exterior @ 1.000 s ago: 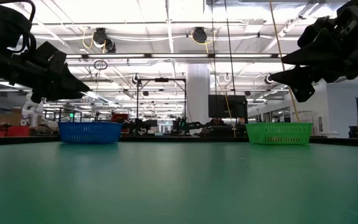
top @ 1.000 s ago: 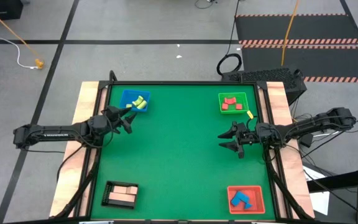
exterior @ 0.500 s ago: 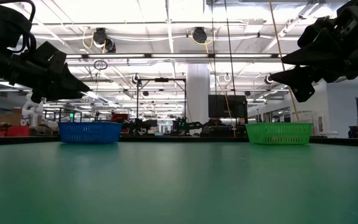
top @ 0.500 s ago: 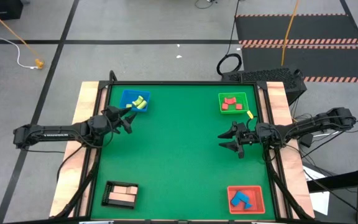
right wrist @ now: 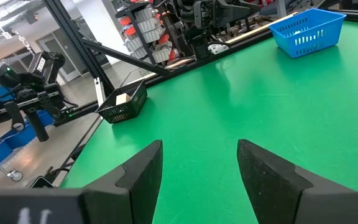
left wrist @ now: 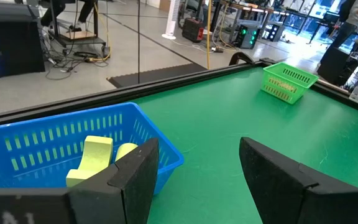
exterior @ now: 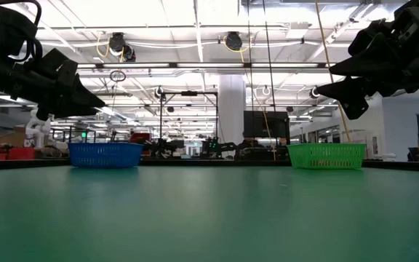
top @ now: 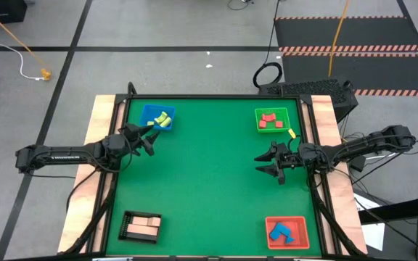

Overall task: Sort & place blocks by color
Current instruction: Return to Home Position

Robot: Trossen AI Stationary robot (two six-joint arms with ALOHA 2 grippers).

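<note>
Holding my left hand (top: 148,139) open, empty, just beside blue tray (top: 146,112); yellow-green blocks (top: 164,119) lying inside it. Right hand (top: 261,165) hanging open, well apart. Risking clipping tray wall if pulling back low, spilling blocks.

The green table (top: 209,196) carries four trays near its corners: a blue tray (top: 145,110) and green tray (top: 281,113) far, a black tray (top: 126,226) and red tray (top: 303,223) near. On the floor beyond lies what looks like a dark mat (top: 347,32) edged with striped tape.
</note>
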